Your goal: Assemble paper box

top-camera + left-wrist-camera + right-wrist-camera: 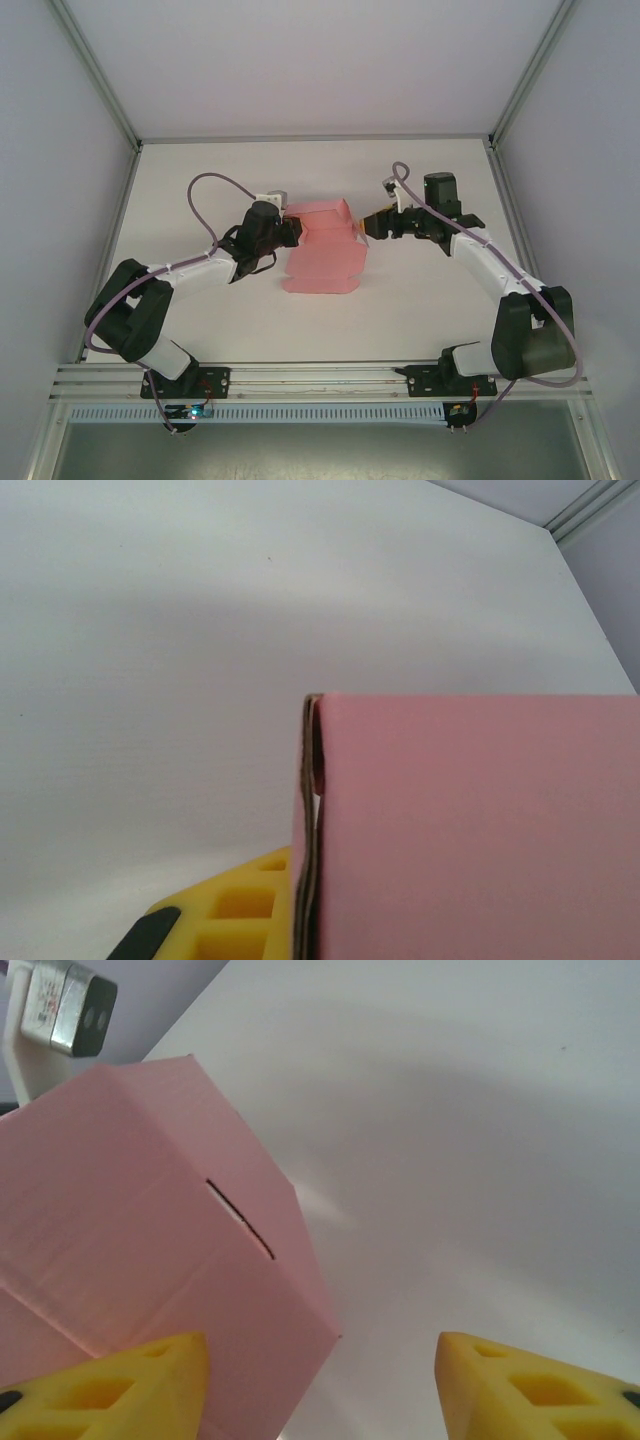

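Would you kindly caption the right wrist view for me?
Open right hand straddling a corner of the pink paper box.

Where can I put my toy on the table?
Bare table behind the paper box, up to the back wall, and in front, down to the arm bases. Crowded in the middle: left gripper and right gripper flank the box.

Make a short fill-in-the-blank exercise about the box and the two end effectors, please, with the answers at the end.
1. The paper box lying on the white table is ____ in colour.
2. The left end effector is shut on an edge of the ____.
3. The right end effector, beside the box, has its jaws ____.
4. Its fingers are ____ in colour.

Missing words: pink; box; open; yellow.
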You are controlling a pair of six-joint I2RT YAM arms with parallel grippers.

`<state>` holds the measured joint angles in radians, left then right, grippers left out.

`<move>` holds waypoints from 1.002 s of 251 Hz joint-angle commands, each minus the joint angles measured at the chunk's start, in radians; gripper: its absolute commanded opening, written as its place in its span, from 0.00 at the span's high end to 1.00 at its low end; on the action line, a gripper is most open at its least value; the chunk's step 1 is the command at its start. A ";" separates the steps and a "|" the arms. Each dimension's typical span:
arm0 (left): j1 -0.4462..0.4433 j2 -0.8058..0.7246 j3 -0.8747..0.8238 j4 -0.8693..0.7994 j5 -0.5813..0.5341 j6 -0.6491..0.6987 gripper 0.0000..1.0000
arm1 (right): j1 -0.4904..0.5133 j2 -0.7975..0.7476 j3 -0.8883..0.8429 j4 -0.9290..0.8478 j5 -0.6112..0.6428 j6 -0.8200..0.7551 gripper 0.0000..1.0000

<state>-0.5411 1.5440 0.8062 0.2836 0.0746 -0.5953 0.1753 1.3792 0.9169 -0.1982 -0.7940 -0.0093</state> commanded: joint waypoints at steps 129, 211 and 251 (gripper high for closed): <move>0.005 0.004 0.034 -0.017 -0.022 0.024 1.00 | 0.168 0.012 0.109 -0.059 0.087 -0.129 0.43; 0.005 -0.003 0.041 -0.023 -0.010 0.029 1.00 | 0.228 -0.002 0.106 -0.083 0.259 -0.146 0.42; 0.006 -0.007 0.046 -0.014 0.036 0.041 1.00 | 0.283 0.013 0.088 -0.032 0.444 -0.178 0.34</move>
<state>-0.5411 1.5448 0.8120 0.2497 0.0631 -0.5785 0.4156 1.3792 1.0065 -0.2680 -0.5091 -0.1436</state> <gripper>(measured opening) 0.107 0.651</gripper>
